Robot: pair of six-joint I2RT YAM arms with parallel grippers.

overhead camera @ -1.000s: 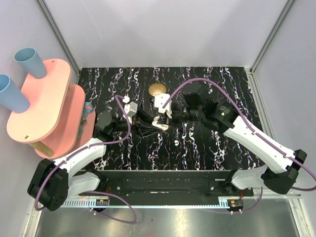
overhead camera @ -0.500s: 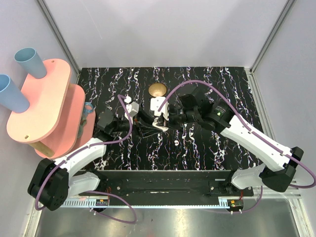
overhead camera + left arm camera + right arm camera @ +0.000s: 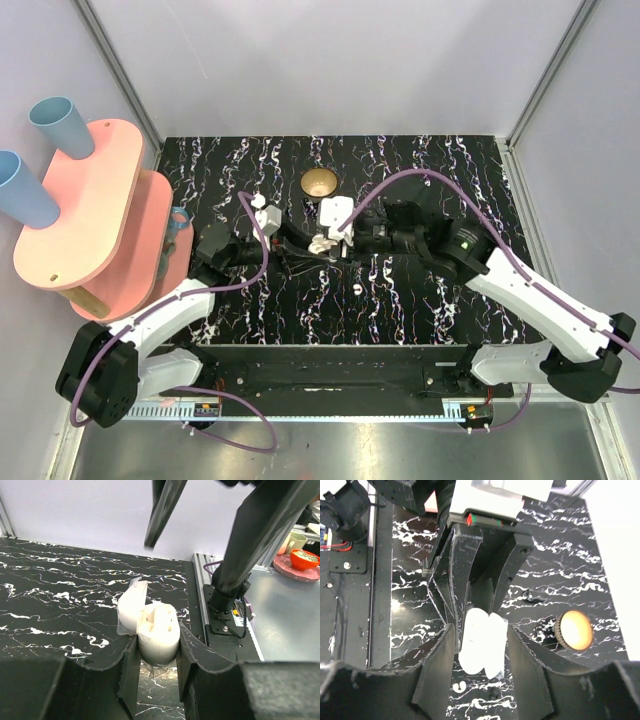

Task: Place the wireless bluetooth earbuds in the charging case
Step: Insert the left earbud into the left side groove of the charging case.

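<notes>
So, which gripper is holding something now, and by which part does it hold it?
The left gripper holds the charging case by the sides of its lower body. The right gripper is open, holding nothing.

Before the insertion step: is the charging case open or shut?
Open. The charging case, clamped in the left gripper, has its lid swung aside, exposing the recesses in its top.

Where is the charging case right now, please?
The charging case is centre in the top view, just nearer than the brass bowl, clamped lid-open in the left hand.
</notes>
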